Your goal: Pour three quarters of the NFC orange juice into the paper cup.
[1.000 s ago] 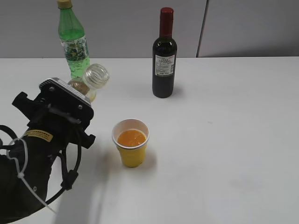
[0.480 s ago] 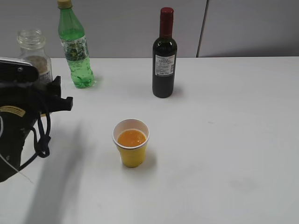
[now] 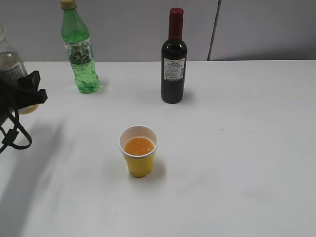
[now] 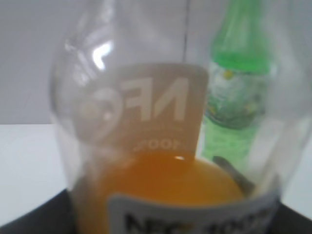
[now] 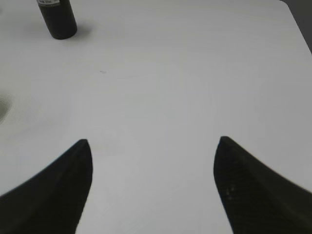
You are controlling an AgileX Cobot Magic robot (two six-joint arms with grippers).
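The NFC orange juice bottle (image 3: pixel 11 64) is roughly upright in the air at the far left edge of the exterior view, held by my left gripper (image 3: pixel 22 96). In the left wrist view the bottle (image 4: pixel 161 141) fills the frame, with a little orange juice low inside; the jaws are hidden behind it. The yellow paper cup (image 3: pixel 138 152) stands mid-table, holding orange juice, well right of the left gripper. My right gripper (image 5: pixel 153 146) is open and empty over bare table; it does not show in the exterior view.
A tall green bottle (image 3: pixel 79 49) stands at the back left, also visible behind the juice bottle in the left wrist view (image 4: pixel 239 83). A dark wine bottle (image 3: pixel 173 59) stands at the back centre, and its base shows in the right wrist view (image 5: pixel 57 17).
The left arm has tipped the juice bottle back upright and carried it left, away from the cup, to the table's left edge. The cup and the other bottles have not moved.
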